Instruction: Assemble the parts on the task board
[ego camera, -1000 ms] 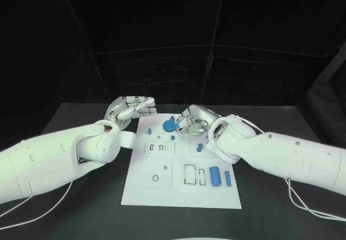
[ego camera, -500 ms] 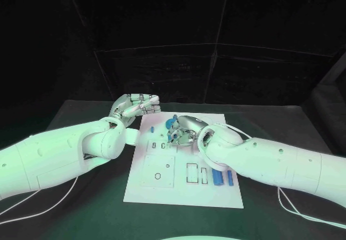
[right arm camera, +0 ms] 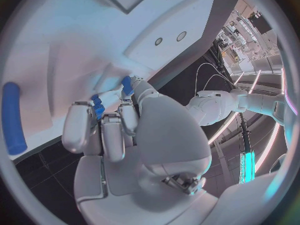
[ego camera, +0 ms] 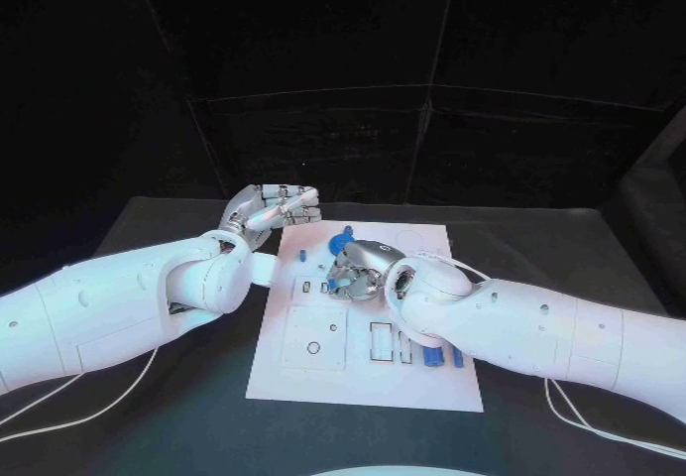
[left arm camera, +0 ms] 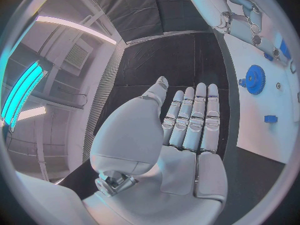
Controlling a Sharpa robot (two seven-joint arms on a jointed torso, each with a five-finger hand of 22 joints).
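Right hand (ego camera: 358, 275): I've brought it down onto the task board (ego camera: 307, 372), fingers pinching a small blue part (right arm camera: 97, 106).
Gear (ego camera: 337, 245): just beyond it.
Left hand (ego camera: 272, 208): unmoved off the far corner, empty, fingers straight.
Meaning: insertion looks imminent.

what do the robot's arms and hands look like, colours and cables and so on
Both arms are bulky, smooth, glossy white shells with rounded joints. The left hand and right hand are silver metal, with segmented many-jointed fingers; the wrist views show pale smooth palm and finger pads. Thin white cables trail from beneath each arm onto the black table. I can make out no markings.
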